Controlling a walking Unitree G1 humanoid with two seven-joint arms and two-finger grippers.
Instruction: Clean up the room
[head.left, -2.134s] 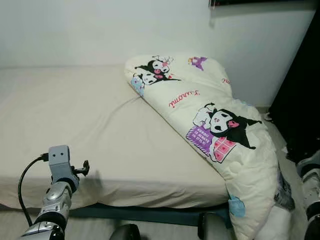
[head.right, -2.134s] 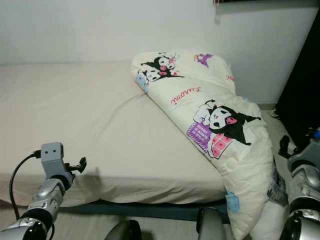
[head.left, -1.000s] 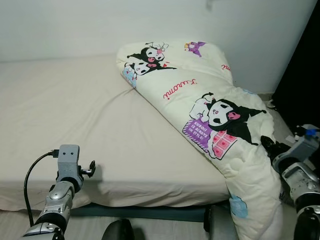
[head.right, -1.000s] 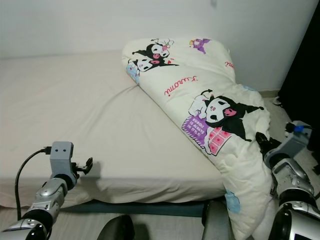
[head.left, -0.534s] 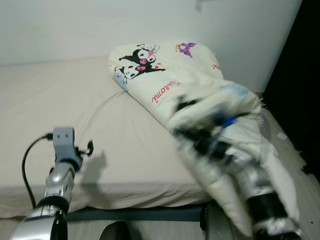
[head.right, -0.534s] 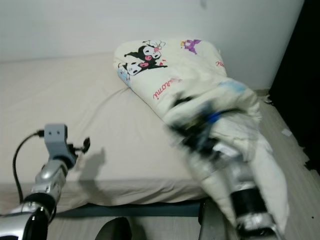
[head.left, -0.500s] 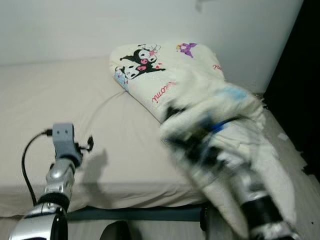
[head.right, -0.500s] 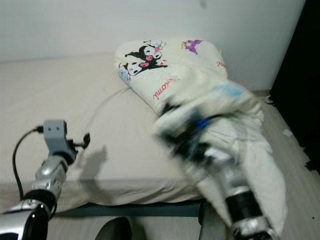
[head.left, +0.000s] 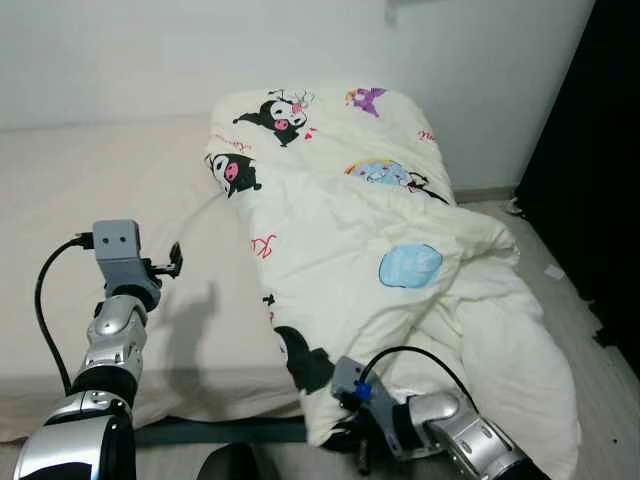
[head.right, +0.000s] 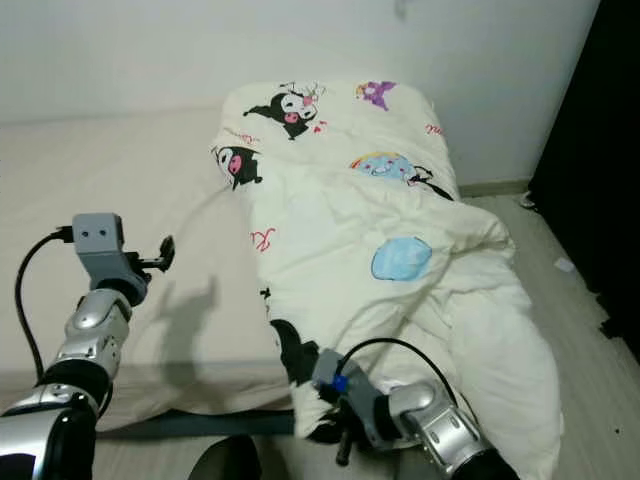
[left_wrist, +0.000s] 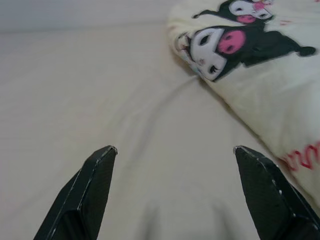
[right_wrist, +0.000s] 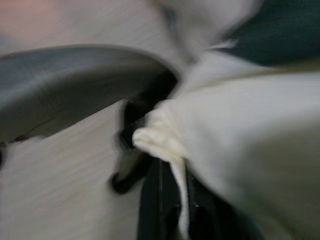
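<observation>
A: Where's the comforter (head.left: 380, 250)?
B: Cream, cartoon prints, heaped along the bed's (head.left: 90, 190) right side. It runs from the far right corner by the wall (head.left: 200, 50) to the near right corner and spills over the right edge toward the floor (head.left: 575, 320).

A: Right gripper (head.left: 352, 440)?
B: Low at the bed's near edge, at the comforter's bottom hem. Wrist view is blurry, but the fingers (right_wrist: 155, 200) are clenched on a bunched fold of the cream fabric. A black cable loops off the wrist.

A: Left gripper (left_wrist: 175, 150)?
B: Raised over the near left part of the bed, above the bare beige sheet. Fingers (left_wrist: 90, 185) spread wide, grasping nothing, not touching the comforter. The printed edge of the comforter lies just beyond them.

A: Anything else?
B: Dark curtain or doorway (head.left: 600, 170) at the right.
</observation>
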